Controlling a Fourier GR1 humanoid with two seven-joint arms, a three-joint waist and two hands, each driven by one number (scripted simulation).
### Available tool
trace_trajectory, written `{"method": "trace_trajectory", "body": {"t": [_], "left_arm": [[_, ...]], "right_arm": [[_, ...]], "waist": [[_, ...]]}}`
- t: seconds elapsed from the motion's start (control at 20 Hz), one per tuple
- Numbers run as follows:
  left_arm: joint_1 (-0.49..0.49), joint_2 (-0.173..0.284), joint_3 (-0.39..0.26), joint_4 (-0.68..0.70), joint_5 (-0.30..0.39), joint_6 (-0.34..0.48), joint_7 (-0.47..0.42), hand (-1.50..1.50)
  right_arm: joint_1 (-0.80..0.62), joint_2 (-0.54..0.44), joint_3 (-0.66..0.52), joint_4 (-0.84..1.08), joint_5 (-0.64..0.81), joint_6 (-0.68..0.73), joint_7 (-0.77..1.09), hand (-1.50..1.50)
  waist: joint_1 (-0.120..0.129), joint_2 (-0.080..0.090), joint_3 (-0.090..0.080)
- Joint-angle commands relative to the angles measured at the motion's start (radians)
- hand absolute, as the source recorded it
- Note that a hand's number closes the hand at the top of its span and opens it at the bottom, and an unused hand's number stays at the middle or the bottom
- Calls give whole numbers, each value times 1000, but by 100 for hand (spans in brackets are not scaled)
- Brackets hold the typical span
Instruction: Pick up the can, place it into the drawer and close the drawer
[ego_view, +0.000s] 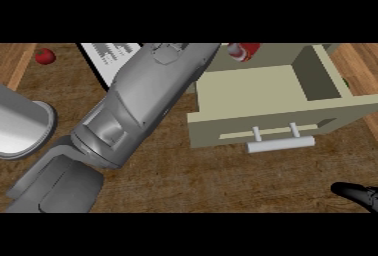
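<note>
No readable text anywhere right now. The white sheet (111, 54) at the counter's far edge carries only illegible dark marks.

The left robot hand is hidden past its forearm (140, 105), the can (242, 50) is half covered, and the right robot hand (359, 194) is cropped

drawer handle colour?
Pale grey-white handle, on the beige drawer; head view shows it best.
</note>
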Motion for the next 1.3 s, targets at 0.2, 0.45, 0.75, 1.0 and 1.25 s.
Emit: {"method": "trace_trajectory", "body": {"t": [0.2,0.45,0.75,1.0,1.25], "left_arm": [[-39,0,-13,45,42,42,-32,-150],[-31,0,12,45,94,33,-70,-150],[-56,0,29,30,152,56,-81,-150],[-72,0,35,46,151,26,-89,-150],[-67,0,15,71,133,38,-104,-150]], "right_arm": [[-7,-46,60,-26,99,35,-28,-150],[-84,-139,51,10,154,76,-76,-150],[-171,-208,133,141,367,75,-150,-150],[-215,-203,245,269,573,19,-212,-150],[-244,-179,339,435,716,-41,-285,-150]], "waist": [[5,2,0],[2,7,-1],[15,10,-1],[71,0,-2],[78,-4,-1]]}}
